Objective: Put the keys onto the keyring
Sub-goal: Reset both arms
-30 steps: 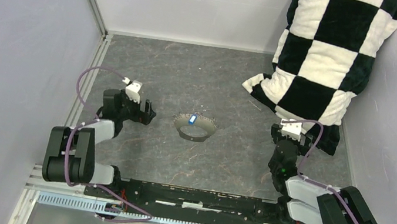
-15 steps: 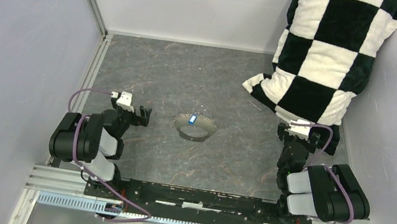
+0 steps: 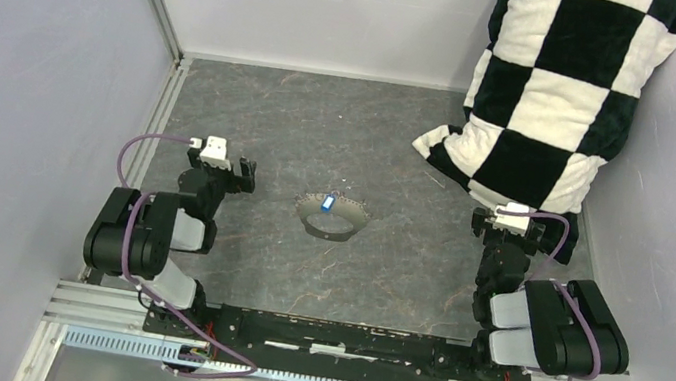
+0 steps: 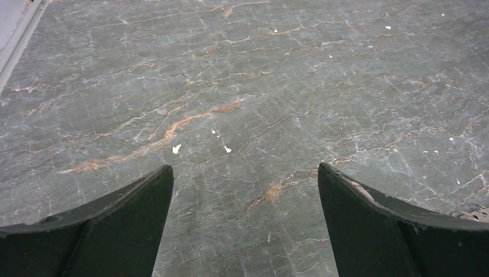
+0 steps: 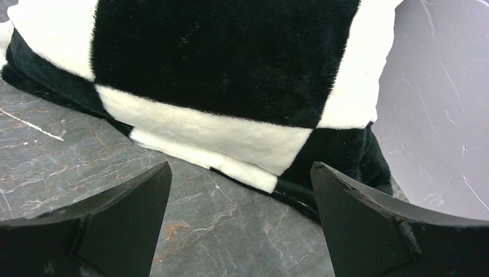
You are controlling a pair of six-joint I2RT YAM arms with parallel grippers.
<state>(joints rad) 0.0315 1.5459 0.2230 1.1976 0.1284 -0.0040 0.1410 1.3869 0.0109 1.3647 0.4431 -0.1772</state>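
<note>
The keyring (image 3: 333, 218), a broad olive-grey hoop, lies flat on the grey marbled table between the two arms. A tiny blue-headed key (image 3: 328, 203) rests at its far left rim; whether it is threaded on the hoop I cannot tell. My left gripper (image 3: 232, 179) hovers left of the hoop, open, with only bare table between its fingers (image 4: 138, 196). At the right, my right gripper (image 3: 509, 226) stands open just short of the cushion's lower edge, empty too. The left wrist view shows just a bit of the keyring at its lower right edge; neither wrist view shows the key.
A big black-and-white checkered cushion (image 3: 556, 92) leans in the back right corner, its lower edge (image 5: 230, 156) right in front of the right gripper. Grey walls close the left, back and right. A metal rail (image 3: 152, 122) runs along the table's left edge.
The left gripper has risen a little and moved slightly up the table; the right has hardly moved. The left gripper turned from pointing right at the hoop to pointing away up the table. Keyring and key stayed put.
</note>
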